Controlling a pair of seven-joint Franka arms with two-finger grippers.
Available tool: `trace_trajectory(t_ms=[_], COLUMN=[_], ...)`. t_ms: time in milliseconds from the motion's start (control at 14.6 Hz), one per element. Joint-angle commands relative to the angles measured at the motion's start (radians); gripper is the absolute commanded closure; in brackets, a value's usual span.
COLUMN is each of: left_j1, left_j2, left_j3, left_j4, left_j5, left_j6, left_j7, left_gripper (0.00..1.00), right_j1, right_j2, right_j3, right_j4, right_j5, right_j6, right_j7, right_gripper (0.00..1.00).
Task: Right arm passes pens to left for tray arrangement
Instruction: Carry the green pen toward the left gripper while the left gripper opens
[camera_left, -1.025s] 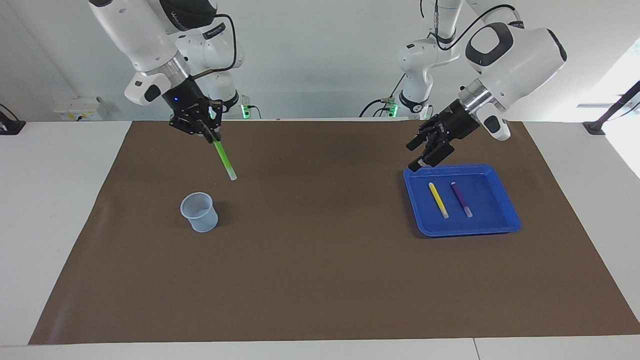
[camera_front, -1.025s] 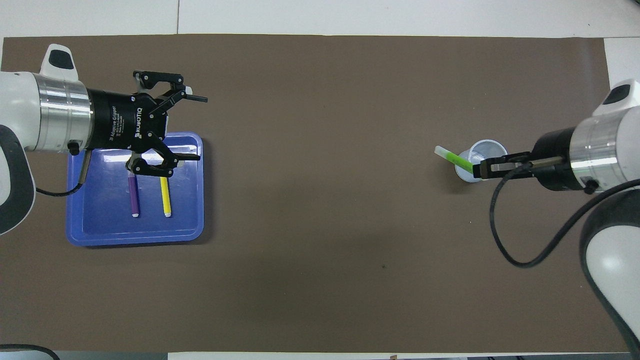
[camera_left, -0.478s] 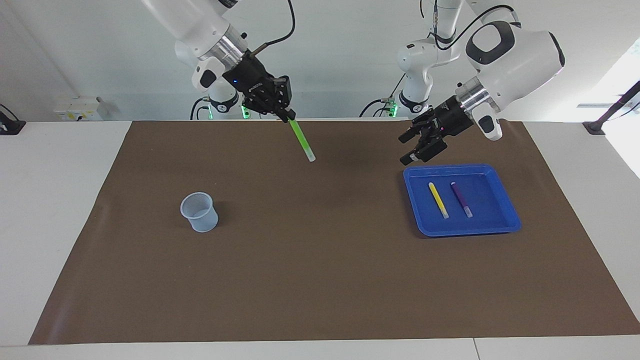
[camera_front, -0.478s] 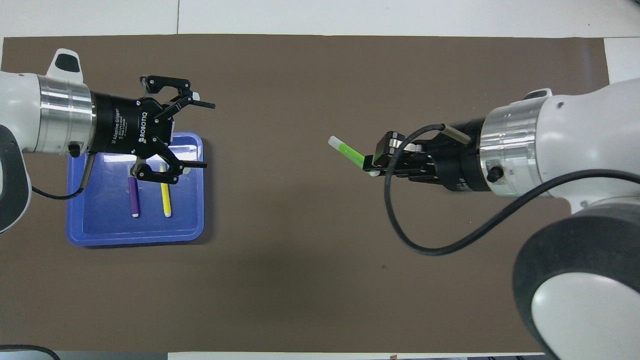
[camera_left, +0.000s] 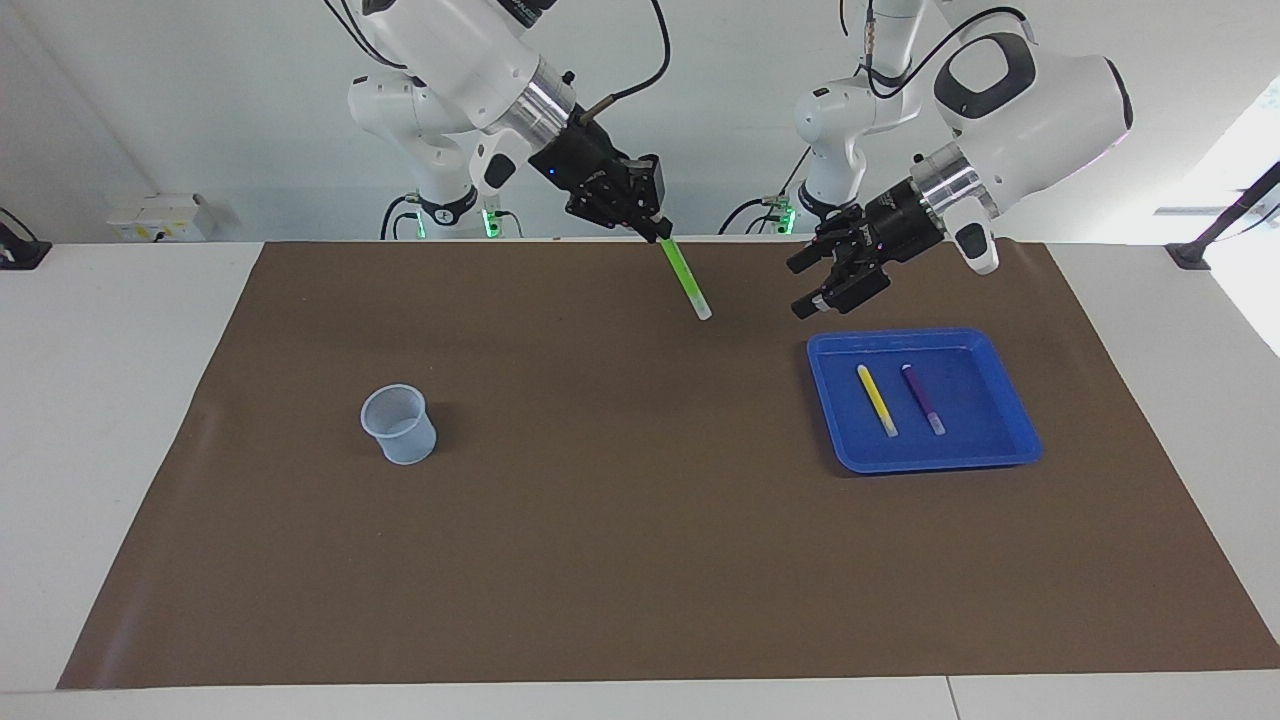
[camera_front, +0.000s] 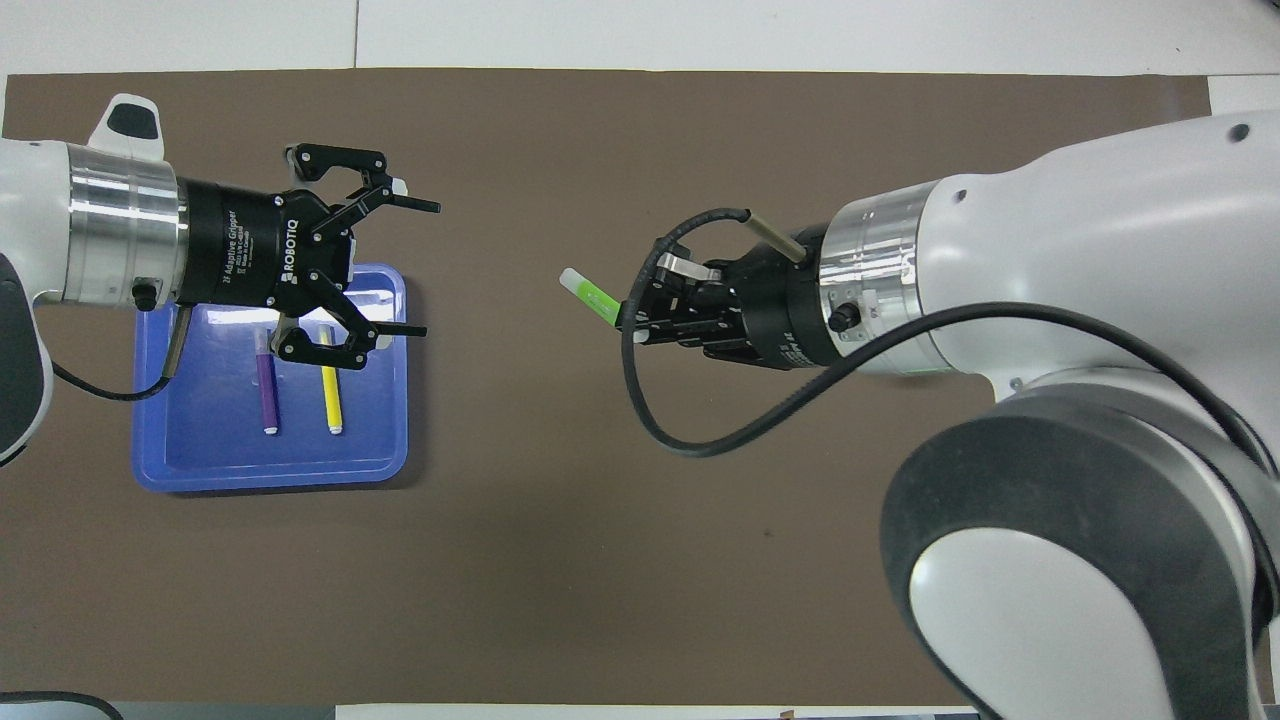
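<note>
My right gripper is shut on the green pen, which hangs slanted in the air over the middle of the brown mat with its pale tip pointing down. A short gap away, my left gripper hangs open and empty over the mat just beside the blue tray, facing the green pen. In the tray lie the yellow pen and the purple pen, side by side.
A small pale-blue plastic cup stands on the mat toward the right arm's end of the table; the right arm covers it in the overhead view. The brown mat covers most of the white table.
The right arm has carried the green pen from over the cup toward the middle of the mat. My left gripper rose a little off the tray's edge and edged toward the pen, still open.
</note>
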Motion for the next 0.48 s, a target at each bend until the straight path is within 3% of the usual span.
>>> trace_trajectory(t_ms=[0, 205, 410], left_j1=[-0.004, 0.008, 0.005], left_j2=[-0.003, -0.019, -0.022], left_j3=[0.002, 0.002, 0.002], left_j4=[-0.012, -0.040, -0.068], left_j5=[-0.076, -0.154, -0.159], left_j6=[-0.016, -0.019, -0.038], left_j7=[-0.015, -0.016, -0.010], left_gripper=[0.00, 0.00, 0.00], right_j1=[0.047, 0.064, 0.087], right_j2=[0.059, 0.060, 0.060], right_j3=[0.003, 0.003, 0.001], right_j4=[0.054, 0.054, 0.054], right_j5=[0.001, -0.003, -0.004], right_j6=[0.037, 0.046, 0.051], right_j7=[0.031, 0.044, 0.045], right_gripper=[1.00, 1.00, 1.00])
